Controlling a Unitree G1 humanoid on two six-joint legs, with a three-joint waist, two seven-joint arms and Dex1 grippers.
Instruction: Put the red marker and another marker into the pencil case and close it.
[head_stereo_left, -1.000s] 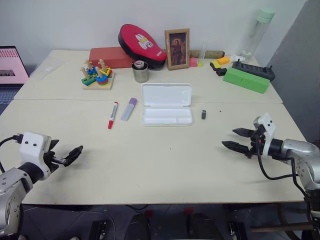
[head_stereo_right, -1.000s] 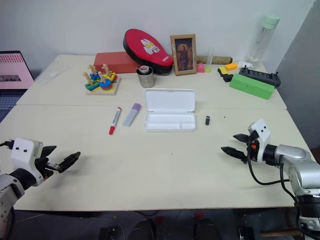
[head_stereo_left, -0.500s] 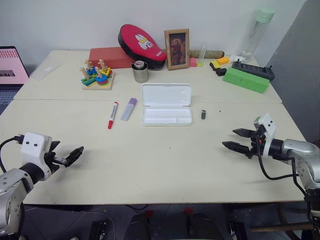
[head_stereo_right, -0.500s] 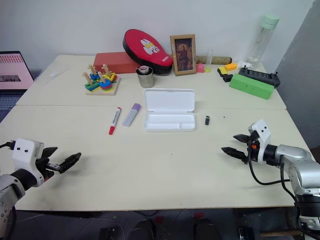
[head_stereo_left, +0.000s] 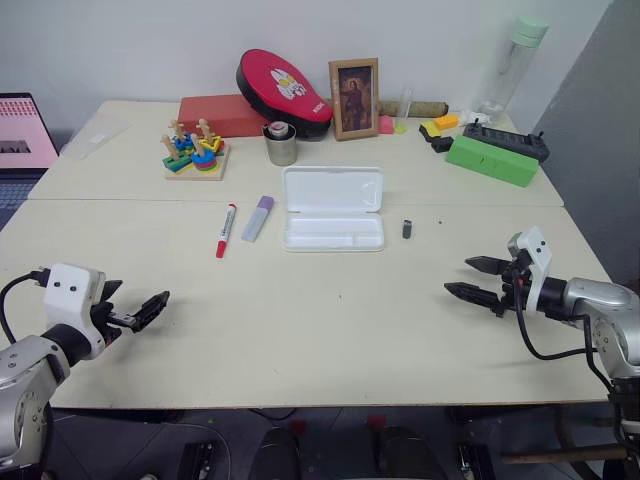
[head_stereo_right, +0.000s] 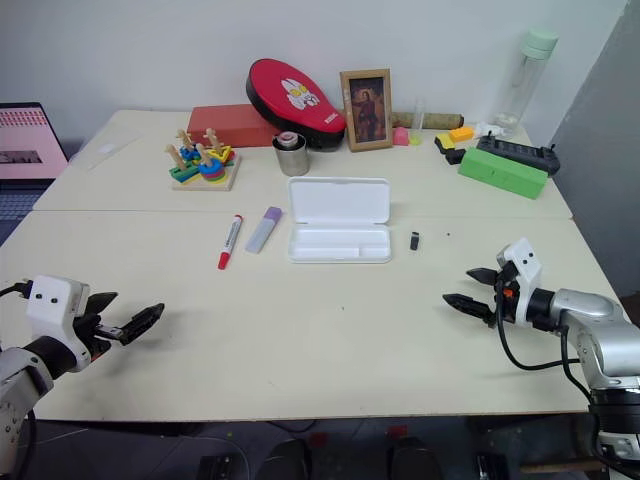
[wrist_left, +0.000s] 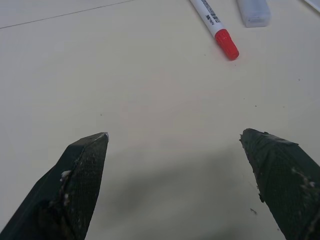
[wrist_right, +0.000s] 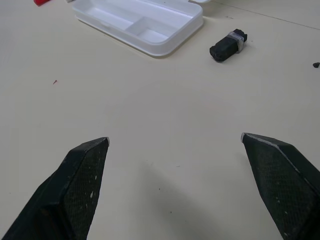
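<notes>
Pencil case, one of it, lies open at the centre of the head view, its white lid folded back toward the upper edge and its tray split into two compartments, both bare; one red marker lies just left of it, slim and white-barrelled, with dark print along the barrel too small to read; one lavender marker lies between the red marker and the case, apart from both; one small black block sits just right of the case; two pale tables meet in a seam across the upper middle of the frame; along the upper part stand one red oval case with a cartoon print, one framed picture, one metal cup, one wooden peg toy, one flat red box, one green box and one clear bottle with a pale green cap; one laptop screen shows at the far left edge; left gripper hovers low over the table at lower left, pointing toward the frame's centre, fingers spread wide and holding nothing; right gripper hovers at lower right, pointing left, fingers likewise apart and bare; both stand well apart from the markers and the case
</notes>
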